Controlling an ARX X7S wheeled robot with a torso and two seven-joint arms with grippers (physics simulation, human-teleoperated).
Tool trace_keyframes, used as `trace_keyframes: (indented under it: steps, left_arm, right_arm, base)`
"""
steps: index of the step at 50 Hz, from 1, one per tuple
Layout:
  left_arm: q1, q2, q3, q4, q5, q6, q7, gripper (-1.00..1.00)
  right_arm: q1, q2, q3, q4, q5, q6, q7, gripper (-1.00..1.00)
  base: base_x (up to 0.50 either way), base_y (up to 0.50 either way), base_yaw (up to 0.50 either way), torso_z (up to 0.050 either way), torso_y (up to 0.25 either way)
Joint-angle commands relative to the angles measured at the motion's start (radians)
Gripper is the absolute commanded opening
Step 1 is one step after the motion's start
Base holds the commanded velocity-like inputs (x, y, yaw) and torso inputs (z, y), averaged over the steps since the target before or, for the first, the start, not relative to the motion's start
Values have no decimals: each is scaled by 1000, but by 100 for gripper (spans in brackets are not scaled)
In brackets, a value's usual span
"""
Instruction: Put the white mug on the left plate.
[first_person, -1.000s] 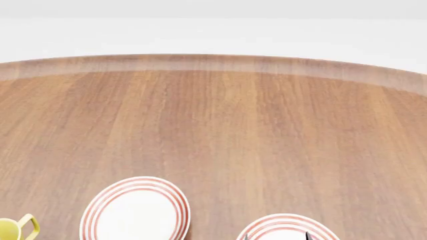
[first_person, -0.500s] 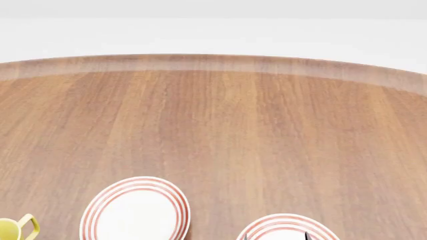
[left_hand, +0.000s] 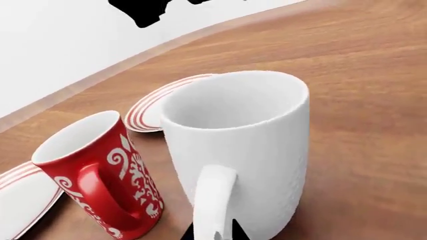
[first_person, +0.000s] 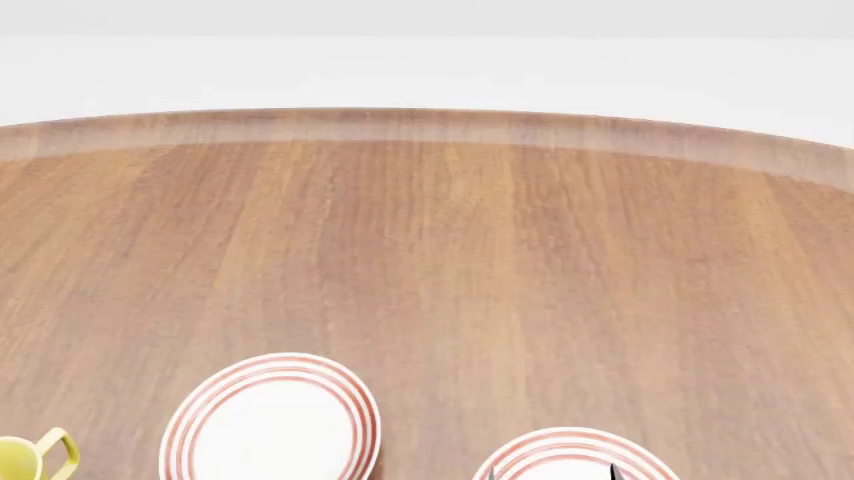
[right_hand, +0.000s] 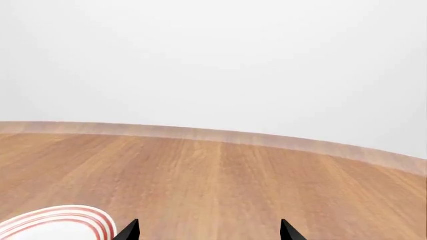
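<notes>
one careless pinch by the left gripper (left_hand: 212, 235), whose jaw state i cannot tell, on the white mug (left_hand: 240, 150) could knock the close red mug (left_hand: 100, 170).

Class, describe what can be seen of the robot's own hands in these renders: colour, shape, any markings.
Very little shows. The right hand appears only as two plain black pointed fingertips. The left hand shows as small black tips, also unmarked. No cables, markings or arm links are visible.

No words, numbers or brand marks anywhere; the red mug (left_hand: 100, 175) carries only white swirl ornaments.
</notes>
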Motion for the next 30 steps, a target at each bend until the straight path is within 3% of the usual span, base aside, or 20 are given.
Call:
trace_keyframes:
  steps: [1, 30]
  left_arm:
    - [64, -19, -17, 75, 15, 35, -44, -100]
    - [263, -80, -108, 257, 149, 107, -205, -100]
  right_arm:
    - [-1, 4, -4, -5, 1, 2, 5, 100]
    - [5, 9, -14, 8, 6, -4, 13, 100]
  base:
    - [0, 0, 0, 0, 0]
    - [0, 0, 0, 0, 0]
